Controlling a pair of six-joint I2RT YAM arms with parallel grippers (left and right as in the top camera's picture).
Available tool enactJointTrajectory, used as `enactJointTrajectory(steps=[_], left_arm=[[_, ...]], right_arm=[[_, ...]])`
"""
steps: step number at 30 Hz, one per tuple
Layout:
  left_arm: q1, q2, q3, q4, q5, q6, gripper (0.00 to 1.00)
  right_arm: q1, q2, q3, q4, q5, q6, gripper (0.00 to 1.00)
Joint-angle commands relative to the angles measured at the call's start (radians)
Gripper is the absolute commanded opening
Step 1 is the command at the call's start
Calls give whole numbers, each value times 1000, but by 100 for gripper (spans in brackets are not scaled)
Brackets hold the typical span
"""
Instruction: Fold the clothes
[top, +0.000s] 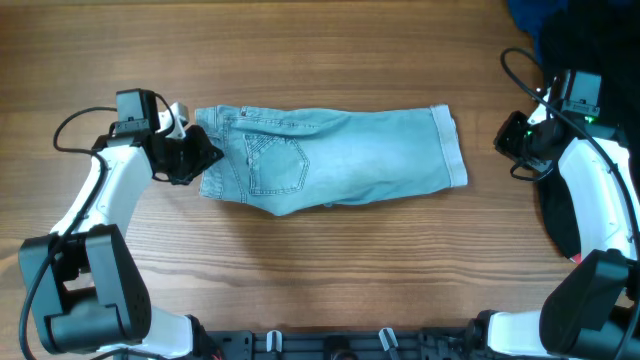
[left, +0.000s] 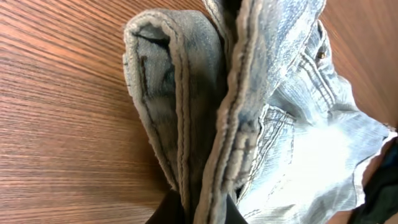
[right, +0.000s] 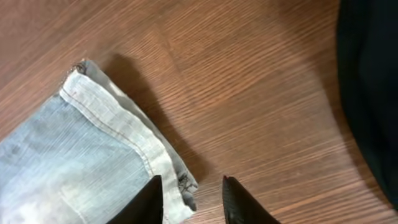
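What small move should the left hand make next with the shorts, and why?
Probably lift the waistband a little and start carrying it toward the hem. The left hand is shut on the waistband, the shorts lie stretched out, folded lengthwise, and the right hand is open, holding nothing.

Your denim shorts are faded, matt woven cloth. They look thick and rough at the stitched waistband in your left claw and slightly frayed beside your right claw. Beneath both claws, the table is smooth, fine-grained wood. The dark cloth beside the right claw looks matt.
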Motion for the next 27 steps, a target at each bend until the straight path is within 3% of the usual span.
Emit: enactJointTrajectory(steps=[1, 2, 4, 8, 14, 22, 27], left_arm=[[5, -28, 27, 1, -16, 16, 4], [5, -28, 27, 0, -16, 17, 4], [5, -32, 29, -8, -16, 17, 4], [5, -85, 141, -153, -17, 16, 4], [4, -114, 317, -319, -51, 12, 4], [3, -125, 320, -341, -30, 9, 4], [3, -149, 323, -323, 79, -16, 4]], right_arm=[[2, -17, 21, -10, 16, 6, 32], [3, -17, 21, -5, -74, -53, 27], [29, -17, 21, 1, -248, -130, 4], [208, -13, 20, 7, -340, -142, 4], [542, 127, 8, 167, -354, 24, 4], [806, 413, 8, 524, -444, 232, 4], [886, 526, 8, 612, -507, 320, 4]])
